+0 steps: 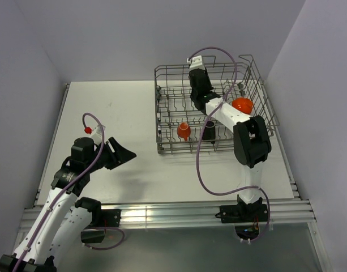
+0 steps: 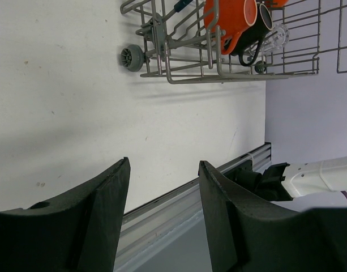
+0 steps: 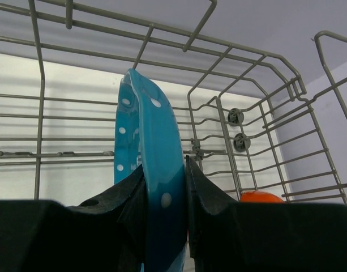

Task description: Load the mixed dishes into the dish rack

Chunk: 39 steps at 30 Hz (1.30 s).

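Observation:
The grey wire dish rack (image 1: 159,107) stands at the back right of the table. My right gripper (image 1: 197,76) reaches into it and is shut on the rim of the teal white-dotted plate (image 3: 148,141), held upright on edge; in the right wrist view the gripper (image 3: 165,170) clamps it from both sides. The plate is hidden under the wrist in the top view. The orange-red bowl (image 1: 242,105), the small orange cup (image 1: 184,131) and the dark mug (image 1: 209,130) sit in the rack. The clear glass (image 2: 275,37) lies beside the mug (image 2: 258,28). My left gripper (image 1: 122,153) is open and empty over the table.
The rack's near edge (image 2: 218,79) and a small wheel (image 2: 132,58) show in the left wrist view. The metal rail (image 1: 179,212) runs along the table's near edge. Walls close in the table at the back and both sides.

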{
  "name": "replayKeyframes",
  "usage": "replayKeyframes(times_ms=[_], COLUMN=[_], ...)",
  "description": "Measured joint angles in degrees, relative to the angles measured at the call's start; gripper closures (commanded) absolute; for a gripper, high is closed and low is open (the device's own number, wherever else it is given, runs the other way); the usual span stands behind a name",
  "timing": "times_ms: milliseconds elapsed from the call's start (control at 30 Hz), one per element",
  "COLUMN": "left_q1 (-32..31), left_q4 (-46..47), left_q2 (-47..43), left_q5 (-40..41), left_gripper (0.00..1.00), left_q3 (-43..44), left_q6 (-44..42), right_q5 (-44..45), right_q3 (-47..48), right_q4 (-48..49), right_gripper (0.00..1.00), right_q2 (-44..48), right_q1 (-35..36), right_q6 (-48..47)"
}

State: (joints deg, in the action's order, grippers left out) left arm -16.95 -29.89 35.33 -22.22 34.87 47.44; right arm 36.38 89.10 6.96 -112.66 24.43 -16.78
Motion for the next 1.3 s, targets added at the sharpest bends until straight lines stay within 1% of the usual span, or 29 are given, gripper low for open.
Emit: replayKeyframes(times_ms=[33, 100, 133, 233, 267, 333, 533, 667, 1300], left_q1=[-0.02, 0.0, 0.0, 0.0, 0.0, 0.0, 0.0, 0.0, 0.0], left_q4=[0.0, -0.02, -0.02, -0.02, -0.02, -0.02, -0.02, -0.02, -0.22], left_q2=[-0.04, -0.2, -0.26, -0.26, -0.24, -0.24, -0.26, -0.26, -0.59], left_q5=[0.0, 0.0, 0.0, 0.0, 0.0, 0.0, -0.02, -0.02, -0.44], left_gripper=[0.42, 0.42, 0.42, 0.42, 0.42, 0.42, 0.42, 0.42, 0.42], left_q3=[0.0, 0.0, 0.0, 0.0, 0.0, 0.0, 0.0, 0.0, 0.0], left_q6=[0.0, 0.02, 0.02, 0.0, 0.0, 0.0, 0.02, 0.0, 0.0], right_q5=[-0.02, -0.04, -0.15, -0.9, -1.03, -1.4, -1.79, -1.81, -0.83], right_q3=[0.35, 0.61, 0.63, 0.7, 0.81, 0.85, 0.87, 0.87, 0.85], right_q4=[-0.15, -0.2, -0.2, -0.33, -0.37, -0.35, -0.35, -0.31, 0.17], right_gripper=[0.72, 0.66, 0.59, 0.55, 0.51, 0.48, 0.45, 0.4, 0.38], right_q2=[-0.35, -0.76, -0.85, -0.85, -0.85, -0.85, -0.85, -0.85, -1.11], right_q1=[-0.04, -0.11, -0.15, 0.07, 0.24, 0.52, 1.44, 1.95, 5.79], right_q6=[0.0, 0.09, 0.31, 1.36, 1.53, 1.81, 2.01, 2.16, 1.88])
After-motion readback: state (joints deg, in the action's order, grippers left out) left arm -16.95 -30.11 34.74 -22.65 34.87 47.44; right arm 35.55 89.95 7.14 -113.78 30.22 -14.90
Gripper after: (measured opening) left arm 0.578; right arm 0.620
